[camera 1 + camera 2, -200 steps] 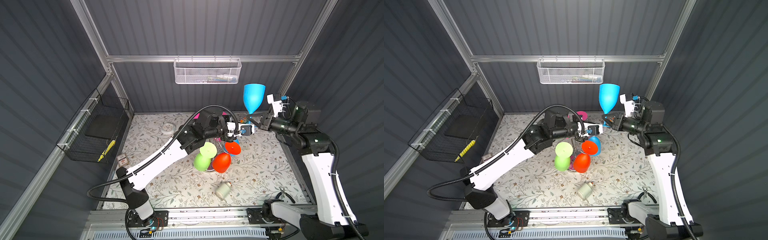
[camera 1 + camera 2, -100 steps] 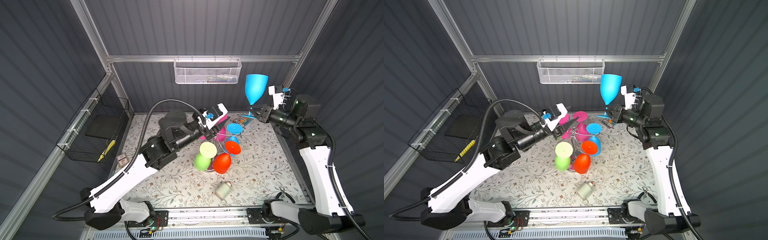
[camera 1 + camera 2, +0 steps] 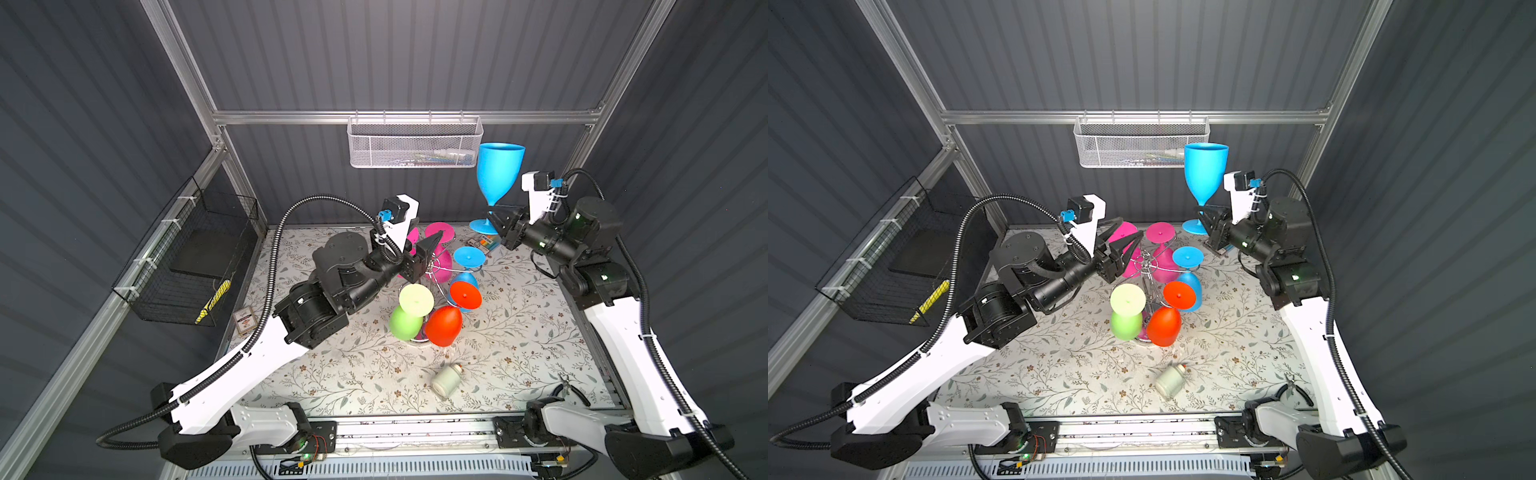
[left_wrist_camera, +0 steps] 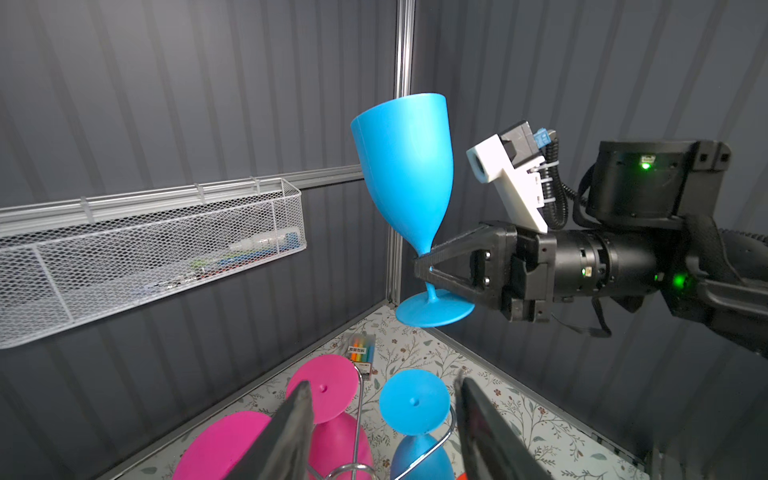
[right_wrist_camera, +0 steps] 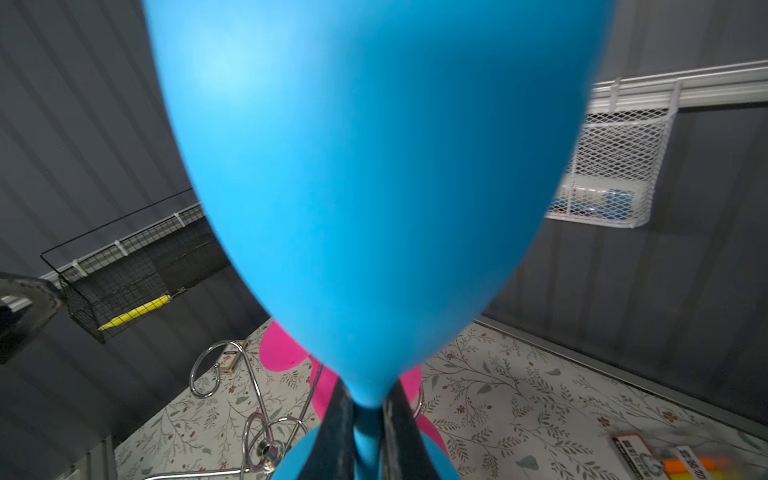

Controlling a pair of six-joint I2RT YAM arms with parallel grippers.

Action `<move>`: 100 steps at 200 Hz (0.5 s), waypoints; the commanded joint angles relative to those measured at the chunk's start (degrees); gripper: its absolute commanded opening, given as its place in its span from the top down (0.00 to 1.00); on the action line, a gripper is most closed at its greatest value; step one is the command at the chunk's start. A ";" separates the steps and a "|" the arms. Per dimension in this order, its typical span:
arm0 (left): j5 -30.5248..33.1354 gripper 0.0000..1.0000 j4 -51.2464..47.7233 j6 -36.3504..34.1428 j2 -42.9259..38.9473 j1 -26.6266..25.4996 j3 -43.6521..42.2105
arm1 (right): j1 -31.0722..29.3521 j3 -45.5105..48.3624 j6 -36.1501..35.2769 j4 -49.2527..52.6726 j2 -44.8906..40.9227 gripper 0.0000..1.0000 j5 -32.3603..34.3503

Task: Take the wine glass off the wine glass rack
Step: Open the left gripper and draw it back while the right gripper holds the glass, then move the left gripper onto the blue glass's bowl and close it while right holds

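Blue wine glass bowl-up, raised beside wine glass rack, stem pinched in R jaws. L jaws spread, empty, just beside rack top nr pink glasses.

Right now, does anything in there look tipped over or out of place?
One thing: a small white bottle lies on its side on the table near the front edge, apart from the wine glass rack. The blue wine glass in the air is no accident; the right gripper holds it upright by the stem.
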State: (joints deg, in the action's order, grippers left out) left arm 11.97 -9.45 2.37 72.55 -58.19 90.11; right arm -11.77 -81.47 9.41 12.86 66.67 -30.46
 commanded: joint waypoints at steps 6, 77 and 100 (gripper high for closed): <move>-5.04 0.42 -2.71 5.96 4.02 1.11 6.39 | -1.32 2.94 -5.31 -2.58 -3.86 1.00 8.02; -11.07 0.40 4.26 15.83 1.89 6.70 0.01 | -3.67 10.47 -20.21 -2.79 -10.27 1.00 13.64; -15.26 0.37 2.68 16.44 2.55 8.37 1.83 | -4.27 16.92 -26.72 -6.25 -15.07 1.00 15.55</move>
State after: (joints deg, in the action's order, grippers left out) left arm 2.28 -7.64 15.97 75.90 -51.20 90.45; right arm -15.35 -69.43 -8.01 10.61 55.94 -18.59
